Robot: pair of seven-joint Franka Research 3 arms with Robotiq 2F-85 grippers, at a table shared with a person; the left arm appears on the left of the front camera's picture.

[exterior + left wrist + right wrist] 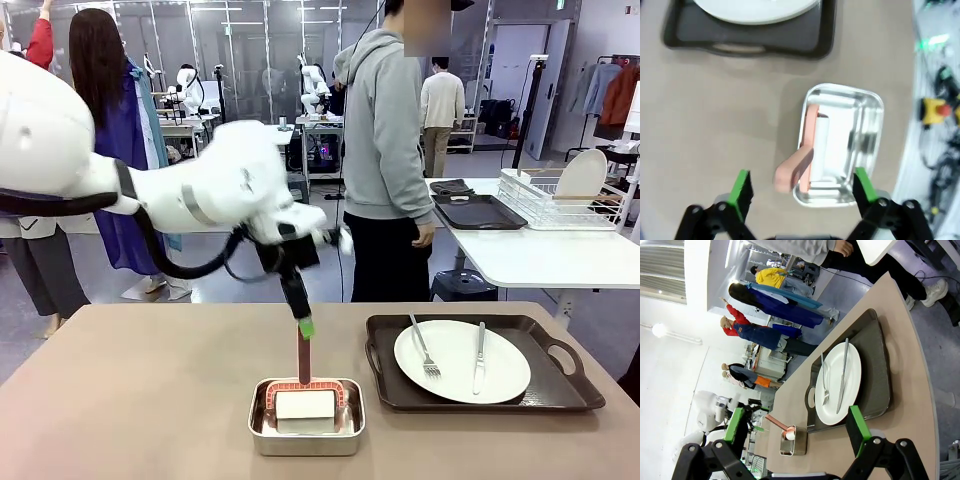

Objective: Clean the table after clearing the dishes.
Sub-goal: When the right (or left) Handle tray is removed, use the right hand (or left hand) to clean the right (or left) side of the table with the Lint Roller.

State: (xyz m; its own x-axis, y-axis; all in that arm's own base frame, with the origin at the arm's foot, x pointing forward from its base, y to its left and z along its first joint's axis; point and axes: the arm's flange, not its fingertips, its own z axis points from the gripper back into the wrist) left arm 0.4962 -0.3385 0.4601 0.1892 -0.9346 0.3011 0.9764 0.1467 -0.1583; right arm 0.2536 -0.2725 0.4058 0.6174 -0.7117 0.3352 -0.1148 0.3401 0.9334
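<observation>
On the beige table (140, 400) a dark brown tray (560, 385) at the right carries a white plate (462, 372) with a fork (425, 352) and a knife (479, 358). A small steel pan (306, 432) sits front centre. It holds a white block and a reddish tool whose handle (303, 356) stands upright. My left gripper (305, 328) hangs open just above the pan. In the left wrist view its fingers (741, 187) straddle the handle (792, 170) without touching it. My right gripper (796, 427) is open and empty, off the table's end, facing the plate (840, 385) and tray (875, 365).
A person (385, 150) stands just beyond the table's far edge. Behind, at the right, a white table (540, 255) carries another dark tray (478, 212) and a wire rack (560, 200). The beige top left of the pan is bare.
</observation>
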